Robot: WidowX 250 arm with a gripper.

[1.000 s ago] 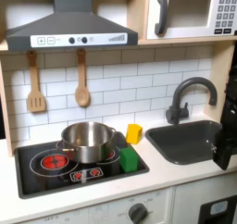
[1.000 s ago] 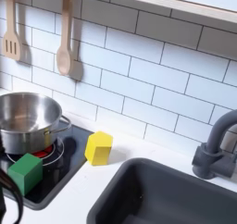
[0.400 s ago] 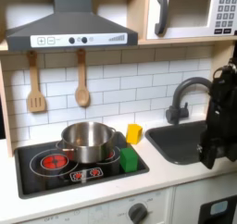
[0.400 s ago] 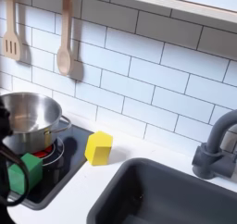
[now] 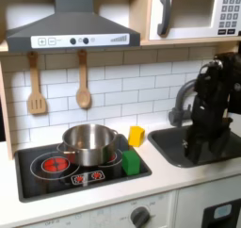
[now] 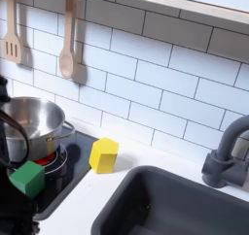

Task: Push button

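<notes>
I have the arm (image 5: 209,105) over the sink (image 5: 174,142) in the first exterior view, well apart from the row of buttons (image 5: 80,40) on the hood's front panel, so no press is made yet. That row runs left-right and faces outward. My pincer is mostly open.

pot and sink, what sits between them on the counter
In the first exterior view, a yellow block and a green block lie between the pot and the sink; the green one rests on the stove.
</notes>
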